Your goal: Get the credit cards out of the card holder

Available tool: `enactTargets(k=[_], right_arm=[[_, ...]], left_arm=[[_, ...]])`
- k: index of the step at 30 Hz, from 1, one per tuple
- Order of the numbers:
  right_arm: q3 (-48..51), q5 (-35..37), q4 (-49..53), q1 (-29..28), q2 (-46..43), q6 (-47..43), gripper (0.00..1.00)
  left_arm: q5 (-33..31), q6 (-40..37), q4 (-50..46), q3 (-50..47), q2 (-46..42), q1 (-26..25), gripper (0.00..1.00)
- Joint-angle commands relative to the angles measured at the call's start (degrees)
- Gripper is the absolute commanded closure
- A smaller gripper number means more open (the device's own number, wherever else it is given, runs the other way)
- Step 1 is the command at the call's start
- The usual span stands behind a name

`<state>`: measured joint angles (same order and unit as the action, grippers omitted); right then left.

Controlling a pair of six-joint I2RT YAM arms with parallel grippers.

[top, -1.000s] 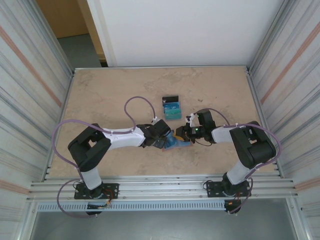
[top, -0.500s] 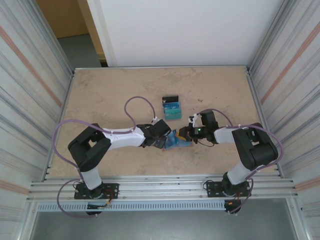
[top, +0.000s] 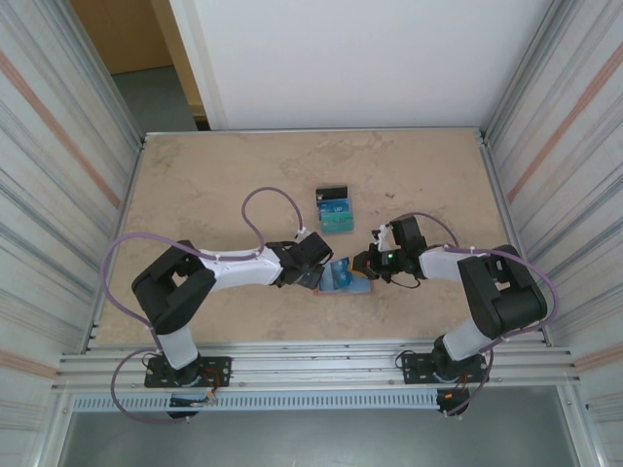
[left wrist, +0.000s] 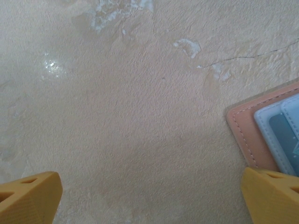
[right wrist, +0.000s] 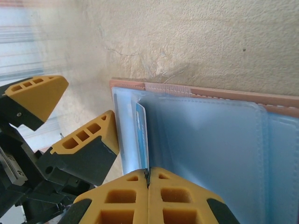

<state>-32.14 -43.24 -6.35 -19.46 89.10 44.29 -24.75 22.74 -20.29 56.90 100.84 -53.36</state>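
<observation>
**Mid-table, between the two wrists: holder lies open, one card pinched**

Near the front half of the table [top: 214, 175], you have the card holder [top: 348, 280] lying opened out and flat, inner side up.

- Look of it: the outer skin is salmon pink, with pale stitching along a rounded corner. Inside are pale blue-grey, half-clear pockets [right wrist: 210, 140], side by side. A small lighter tab [right wrist: 166, 87] sits on its far edge in your right wrist view.
- One pocket shows a darker card face through the plastic in your left wrist view.

Your right gripper [right wrist: 148, 177] is low over the holder, fingers pressed together with no gap. A standing card [right wrist: 140, 135], thin, blue and seen edge-on, rises out of the leftmost pocket. It runs straight into the seam between those fingers, so you are grasping it by its edge.

Your left gripper [left wrist: 149, 191] is spread wide and holds nothing. One yellow fingertip is over bare table. The other sits at the holder's stitched corner, and you cannot tell whether it is pressing or just above. From the right wrist, both of its fingers stand just beside the holder's short edge.

The loose cards [top: 334, 208] lie farther back on the table, apart from the holder. They are black, blue and teal, overlapping in a short row.
</observation>
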Motion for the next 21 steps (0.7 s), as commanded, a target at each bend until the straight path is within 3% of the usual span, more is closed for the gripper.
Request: enactTargets(k=[1, 9, 21], right_arm=[[-0.8, 1.6, 3.1, 0.4, -1.4, -1.6, 0.95], [-1.0, 1.8, 3.1, 0.1, -1.4, -1.2, 0.94], [-0.9, 1.9, 2.8, -0.1, -1.0, -0.7, 0.89]], left_arm=[[-1.9, -0.9, -3.8, 0.8, -2.6, 0.2, 0.01], [2.0, -2.8, -1.9, 4.4, -4.8, -1.4, 0.01], [5.0, -5.2, -0.6, 8.7, 3.7, -2.9, 0.01]])
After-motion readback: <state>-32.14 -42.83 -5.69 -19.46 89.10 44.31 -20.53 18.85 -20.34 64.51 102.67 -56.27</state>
